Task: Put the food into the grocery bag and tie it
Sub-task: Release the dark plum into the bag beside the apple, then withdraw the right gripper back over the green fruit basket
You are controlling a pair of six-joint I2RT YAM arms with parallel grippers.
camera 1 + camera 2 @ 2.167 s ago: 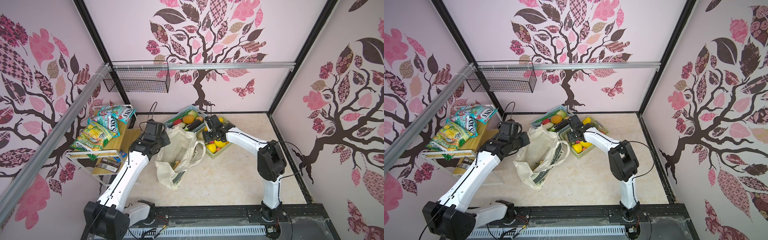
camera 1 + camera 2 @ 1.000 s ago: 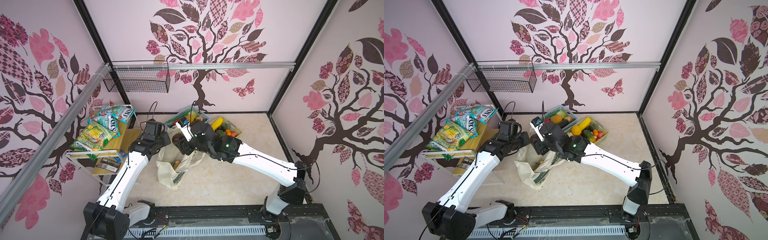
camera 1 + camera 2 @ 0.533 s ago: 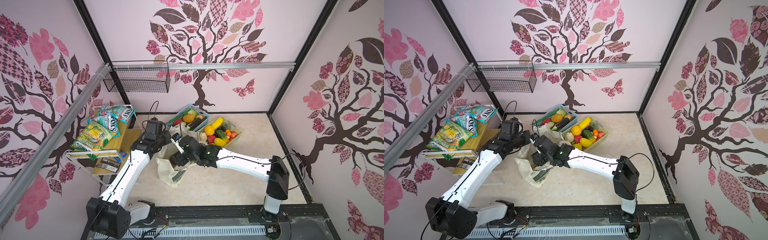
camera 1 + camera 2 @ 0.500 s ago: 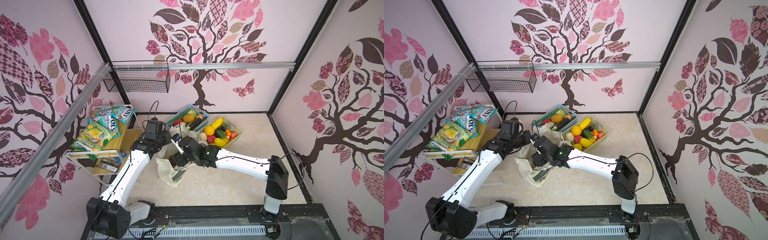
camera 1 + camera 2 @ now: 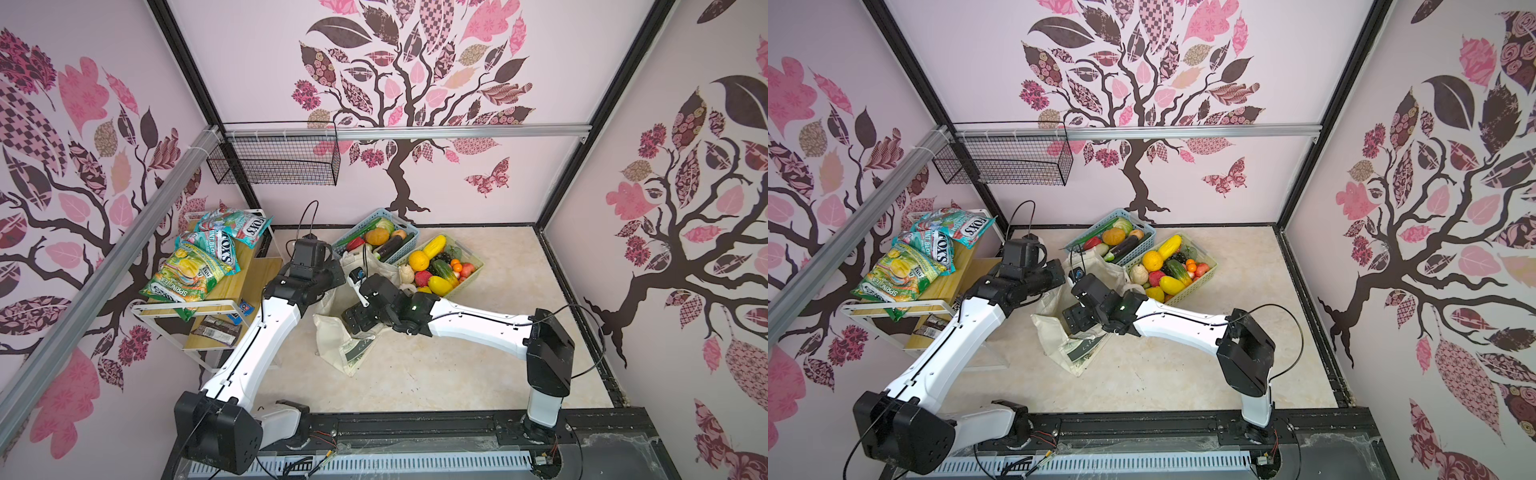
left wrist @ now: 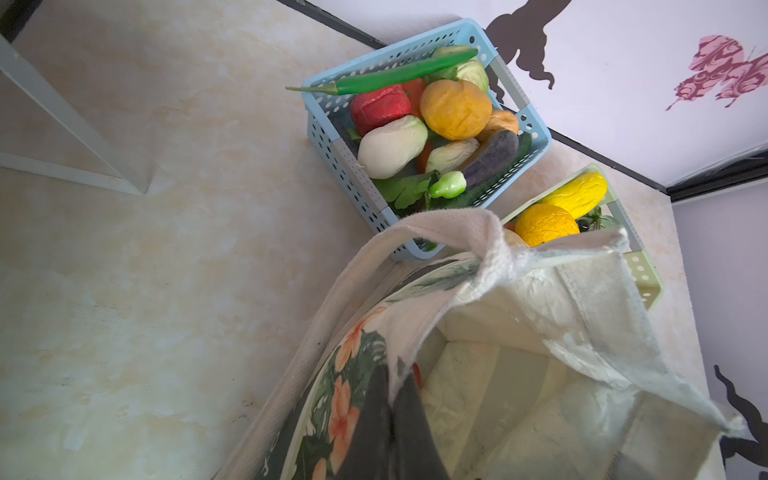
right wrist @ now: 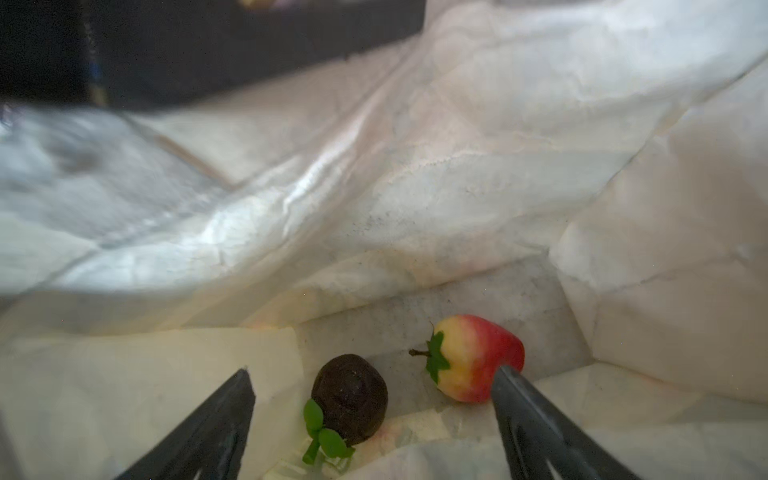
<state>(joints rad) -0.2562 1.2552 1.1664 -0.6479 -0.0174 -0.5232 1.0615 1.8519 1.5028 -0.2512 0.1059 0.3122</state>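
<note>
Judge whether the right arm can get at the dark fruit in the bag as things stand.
Probably yes: the right tool is inside the grocery bag, jaws open, and the dark fruit lies uncovered just ahead. The left tool holds the bag's rim.

grocery bag [image 6: 582, 311]: cream woven canvas, matt, coarse weave, rim frayed; inner face crinkled with a faint sheen; food [image 6: 455, 109] in the far baskets: moulded, smooth, glossy; dark fruit [image 7: 349, 399] inside the bag: matt, grainy; red-yellow fruit [image 7: 473, 357] beside it: smooth, satin; light blue basket [image 6: 328, 141] and pale green basket [image 6: 642, 282]: perforated plastic, smooth; snack packets [image 5: 183, 274], left: glossy printed film; shelf [image 5: 249, 276]: wood boards, white painted metal frame; wire basket [image 5: 274, 166], far left: black metal mesh; floor [image 5: 457, 365]: marbled beige, smooth, low sheen.
</note>
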